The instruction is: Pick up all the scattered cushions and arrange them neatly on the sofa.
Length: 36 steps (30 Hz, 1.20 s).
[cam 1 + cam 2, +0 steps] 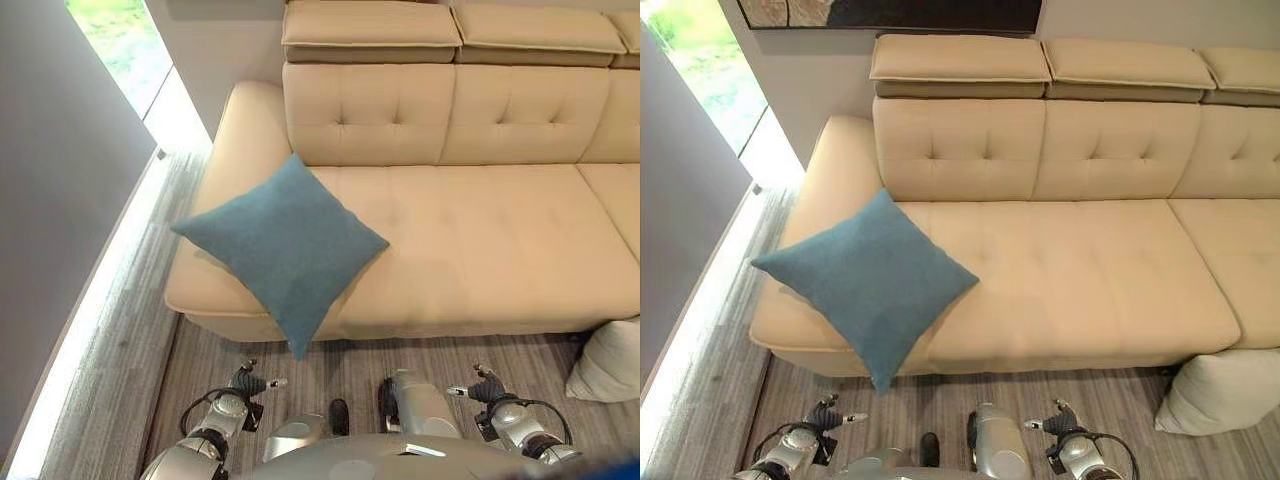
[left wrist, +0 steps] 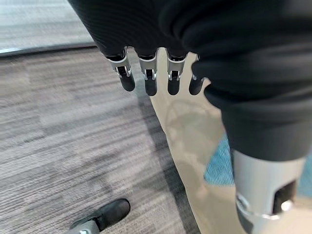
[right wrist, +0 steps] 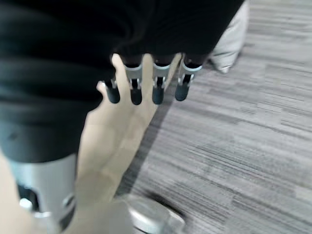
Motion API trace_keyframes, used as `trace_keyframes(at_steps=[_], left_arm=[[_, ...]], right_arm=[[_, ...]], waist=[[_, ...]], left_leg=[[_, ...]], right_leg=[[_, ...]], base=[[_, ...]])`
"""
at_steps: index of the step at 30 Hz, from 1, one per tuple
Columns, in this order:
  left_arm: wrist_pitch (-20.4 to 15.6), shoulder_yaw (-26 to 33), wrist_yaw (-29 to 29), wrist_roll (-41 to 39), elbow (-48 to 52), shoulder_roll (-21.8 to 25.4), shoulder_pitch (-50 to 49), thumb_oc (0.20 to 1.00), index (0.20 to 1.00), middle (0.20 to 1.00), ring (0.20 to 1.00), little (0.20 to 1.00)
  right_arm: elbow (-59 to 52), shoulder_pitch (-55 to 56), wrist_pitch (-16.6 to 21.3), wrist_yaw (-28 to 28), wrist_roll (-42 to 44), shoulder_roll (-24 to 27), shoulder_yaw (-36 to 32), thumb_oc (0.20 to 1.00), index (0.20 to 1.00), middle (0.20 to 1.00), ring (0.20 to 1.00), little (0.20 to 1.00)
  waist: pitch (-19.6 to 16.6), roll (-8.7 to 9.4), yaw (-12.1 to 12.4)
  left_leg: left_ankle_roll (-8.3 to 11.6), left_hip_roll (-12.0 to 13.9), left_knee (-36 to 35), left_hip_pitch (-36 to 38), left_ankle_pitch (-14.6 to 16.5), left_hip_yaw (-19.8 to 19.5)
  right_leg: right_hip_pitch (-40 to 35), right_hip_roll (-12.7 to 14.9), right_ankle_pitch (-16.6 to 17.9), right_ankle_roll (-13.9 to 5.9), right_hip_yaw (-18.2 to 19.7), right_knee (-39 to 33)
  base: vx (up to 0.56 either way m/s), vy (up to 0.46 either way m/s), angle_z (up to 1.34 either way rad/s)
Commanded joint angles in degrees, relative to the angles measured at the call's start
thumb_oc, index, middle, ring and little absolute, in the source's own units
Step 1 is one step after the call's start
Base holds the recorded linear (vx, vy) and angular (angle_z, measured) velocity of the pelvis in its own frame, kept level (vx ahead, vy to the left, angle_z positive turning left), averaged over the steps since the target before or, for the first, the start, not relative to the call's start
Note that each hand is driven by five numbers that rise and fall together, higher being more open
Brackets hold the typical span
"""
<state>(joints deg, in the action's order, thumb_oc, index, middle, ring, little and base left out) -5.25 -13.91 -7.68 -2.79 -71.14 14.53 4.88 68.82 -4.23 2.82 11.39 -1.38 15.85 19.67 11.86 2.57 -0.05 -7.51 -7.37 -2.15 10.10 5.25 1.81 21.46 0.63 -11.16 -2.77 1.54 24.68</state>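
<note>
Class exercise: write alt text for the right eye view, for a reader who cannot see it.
A blue cushion lies tilted on the left end of a beige sofa, one corner hanging over the seat's front edge. A pale cushion sits on the grey floor at the right, and both robot hands, left and right, hang empty below.

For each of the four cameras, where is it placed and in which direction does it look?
Left and right eye views: on the head, looking down at the beige upholstered sofa with the square teal fabric cushion; both hands low.
Left wrist view: along the left hand, fingers straight, over grey striped floor and the sofa's front.
Right wrist view: along the right hand, toward the pale grey cushion on the floor.
All views share the sofa.
</note>
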Motion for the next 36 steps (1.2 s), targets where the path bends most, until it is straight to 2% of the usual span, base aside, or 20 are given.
trace_keyframes(at_steps=[1, 3, 7, 8, 9, 11, 12, 13, 16, 19, 25, 27, 30, 31, 36], left_arm=[[-1.2, 0.4, -1.0, 0.6, -1.4, 0.4, -0.4, 1.000, 1.000, 1.000, 1.000, 1.000], [-1.2, 0.3, -1.0, 0.7, -1.6, 0.2, -0.5, 1.000, 1.000, 1.000, 1.000, 1.000], [-1.0, -0.3, -1.0, 0.8, -1.5, -0.2, -0.2, 1.000, 1.000, 1.000, 1.000, 1.000], [-0.9, -0.7, -1.2, 0.5, -1.2, -0.3, 0.2, 1.000, 1.000, 1.000, 1.000, 1.000], [-1.0, -0.8, -1.3, 0.3, -1.0, -0.3, 0.4, 1.000, 1.000, 1.000, 1.000, 1.000], [-1.4, -1.0, -1.7, -0.3, -0.2, -0.5, 0.9, 1.000, 1.000, 1.000, 1.000, 1.000], [-1.4, -1.0, -1.9, -0.6, 0.3, -0.5, 1.2, 1.000, 1.000, 1.000, 1.000, 1.000], [-1.7, -1.0, -2.2, -1.1, 2.0, -0.4, 1.6, 1.000, 1.000, 1.000, 1.000, 1.000], [-2.1, 0.4, -2.9, -1.3, 2.9, 0.4, 0.5, 1.000, 1.000, 1.000, 1.000, 1.000], [-3.1, 2.5, -4.3, -2.7, 6.2, 1.4, -1.2, 1.000, 1.000, 1.000, 1.000, 1.000], [-5.4, 5.9, -6.8, -8.2, 20.0, 2.3, -4.9, 1.000, 1.000, 1.000, 1.000, 1.000], [-7.1, 6.6, -8.2, -12.4, 28.6, 2.5, -4.8, 1.000, 1.000, 1.000, 1.000, 1.000], [-8.4, 6.6, -8.4, -15.5, 35.9, 2.8, -3.8, 1.000, 1.000, 1.000, 1.000, 1.000], [-9.2, 5.6, -8.4, -17.1, 39.1, 2.9, -2.3, 1.000, 1.000, 1.000, 1.000, 1.000], [-10.6, 3.1, -9.4, -18.6, 39.6, 2.6, 3.3, 1.000, 1.000, 1.000, 1.000, 1.000]], right_arm=[[1.6, -0.7, 0.1, 0.7, -1.0, 2.8, -0.3, 1.000, 1.000, 1.000, 1.000, 1.000], [1.9, 0.0, 0.3, 0.8, -0.8, 2.7, -0.5, 1.000, 1.000, 1.000, 1.000, 1.000], [2.2, 0.6, 0.8, 1.0, 0.6, 3.2, -1.5, 1.000, 1.000, 1.000, 1.000, 1.000], [1.7, 0.8, 1.4, 1.2, 1.8, 3.5, -2.3, 1.000, 1.000, 1.000, 1.000, 1.000], [1.6, 0.9, 1.6, 1.3, 2.2, 3.6, -2.6, 1.000, 1.000, 1.000, 1.000, 1.000], [1.0, 1.2, 1.9, 1.6, 3.3, 3.9, -3.8, 1.000, 1.000, 1.000, 1.000, 1.000], [0.8, 1.4, 2.1, 1.8, 3.7, 4.0, -4.3, 1.000, 1.000, 1.000, 1.000, 1.000], [0.3, 1.8, 2.1, 2.3, 4.7, 4.3, -5.5, 1.000, 1.000, 1.000, 1.000, 1.000], [-0.3, 1.6, 2.9, 2.7, 5.0, 4.2, -6.6, 1.000, 1.000, 1.000, 1.000, 1.000], [-4.9, 1.3, 4.2, 3.8, 5.8, 5.3, -8.2, 1.000, 1.000, 1.000, 1.000, 1.000], [-16.3, 1.3, 5.7, 6.5, 5.5, 8.2, -11.7, 1.000, 1.000, 1.000, 1.000, 1.000], [-20.0, -0.6, 6.0, 8.9, 5.6, 9.0, -12.8, 1.000, 1.000, 1.000, 1.000, 1.000], [-24.3, -2.6, 6.3, 10.7, 6.5, 10.2, -13.5, 1.000, 1.000, 1.000, 1.000, 1.000], [-26.1, -4.6, 6.9, 11.9, 7.6, 10.6, -13.5, 1.000, 1.000, 1.000, 1.000, 1.000], [-27.8, -10.0, 8.1, 14.3, 10.6, 11.0, -12.6, 1.000, 1.000, 1.000, 1.000, 1.000]], waist=[[-0.3, 1.52, -1.0], [-1.5, 1.73, -1.1], [-2.1, 2.22, -1.4], [-1.9, 2.84, -1.5], [-1.6, 2.96, -1.5], [-1.4, 3.31, -2.0], [-1.2, 3.57, -2.3], [-1.1, 3.67, -2.8], [-2.2, 3.61, -2.2], [-2.8, 3.97, -1.2], [-2.4, 4.45, 0.1], [-1.3, 4.55, 0.7], [0.3, 4.23, 0.7], [1.7, 3.80, 0.5], [2.7, 3.07, -0.1]], left_leg=[[2.75, 1.3, 7.4, -3.9, 6.0, -7.1], [3.90, 2.0, 7.2, -3.8, 6.0, -7.8], [6.22, 3.3, 8.3, -5.4, 5.2, -9.2], [7.31, 3.9, 10.3, -7.4, 5.1, -8.6], [7.42, 3.9, 11.1, -8.0, 5.1, -8.1], [7.63, 4.9, 11.7, -9.6, 4.7, -4.0], [7.78, 5.9, 12.3, -11.1, 4.1, -0.5], [7.77, 8.2, 11.6, -12.4, 2.7, 5.3], [7.58, 7.4, 6.7, -10.1, 2.1, 4.5], [7.27, 7.0, 3.2, -8.0, 1.4, 4.7], [6.82, 6.8, 0.5, -6.8, 0.9, 5.3], [7.01, 7.0, 0.1, -8.2, 0.3, 5.0], [7.36, 7.2, 0.2, -11.2, -0.5, 4.5], [7.73, 7.5, 0.1, -14.2, -1.6, 4.0], [8.55, 8.0, -1.1, -20.5, -4.8, 3.3]], right_leg=[[-12.1, -0.8, 11.0, -1.97, 2.9, -15.3], [-13.7, -1.2, 10.8, -1.06, 3.1, -17.0], [-16.9, -1.2, 10.3, 0.22, 1.0, -20.4], [-18.7, -0.6, 9.7, 1.06, -1.3, -22.1], [-19.1, -0.3, 9.6, 1.29, -2.1, -22.5], [-20.3, 1.0, 9.2, 1.36, -5.0, -23.9], [-20.8, 1.9, 9.2, 1.27, -6.5, -24.4], [-21.5, 2.9, 9.3, 0.88, -9.5, -24.9], [-23.1, 2.7, 9.5, 0.04, -10.5, -26.1], [-23.6, 2.8, 9.8, -0.55, -10.4, -26.6], [-23.4, 2.8, 9.5, -1.19, -10.4, -26.2], [-21.8, 2.8, 9.7, -1.22, -10.9, -26.4], [-18.9, 3.0, 10.2, -1.09, -11.5, -26.2], [-15.8, 3.1, 10.8, -0.97, -12.0, -25.8], [-8.6, 3.1, 11.7, -0.70, -13.0, -24.2]], base=[[0.25, -0.244, 0.73], [0.17, -0.224, 0.56], [0.08, -0.199, 0.71], [0.04, -0.184, 1.09], [0.02, -0.160, 1.36], [-0.04, -0.037, 1.34], [-0.06, 0.001, 0.92], [-0.01, 0.032, 1.06], [0.10, 0.054, 1.25], [0.14, 0.074, -0.25], [0.05, 0.006, -0.09], [-0.08, -0.074, 0.06], [-0.19, -0.084, 0.17], [-0.26, -0.079, 0.14], [-0.16, -0.047, 0.09]])
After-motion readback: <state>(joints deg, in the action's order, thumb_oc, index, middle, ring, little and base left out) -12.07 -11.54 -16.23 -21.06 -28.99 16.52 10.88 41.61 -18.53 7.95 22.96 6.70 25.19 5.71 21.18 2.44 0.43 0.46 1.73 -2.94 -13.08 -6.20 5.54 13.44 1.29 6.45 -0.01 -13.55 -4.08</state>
